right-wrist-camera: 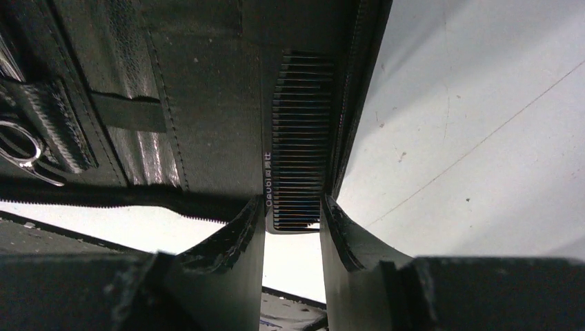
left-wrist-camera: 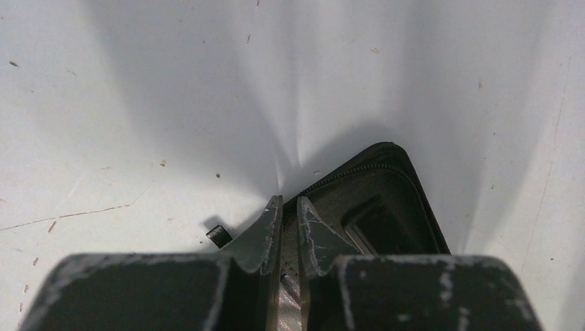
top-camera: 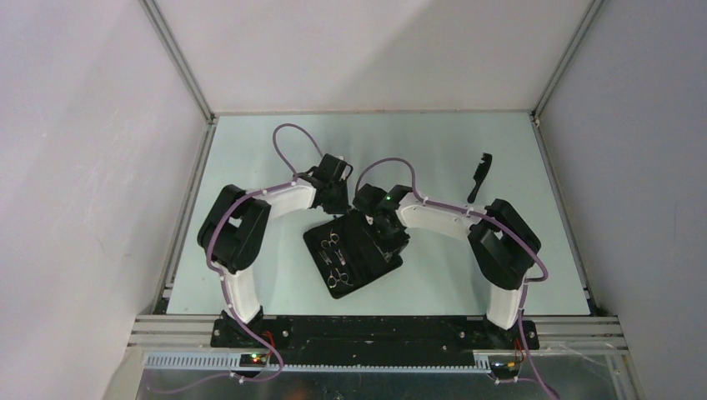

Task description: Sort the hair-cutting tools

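Scissors (top-camera: 332, 243) in open case (top-camera: 368, 266); left fingers (left-wrist-camera: 259, 238) pinch rim, right fingers (right-wrist-camera: 234, 241) clasp comb (right-wrist-camera: 298, 138).

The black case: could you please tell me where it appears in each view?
Top external: case in the middle of the picture.
Left wrist: case lower right, just past the left gripper.
Right wrist: case fills the upper left.
Shared landmark: scissors inside it, visible in top and right wrist views.
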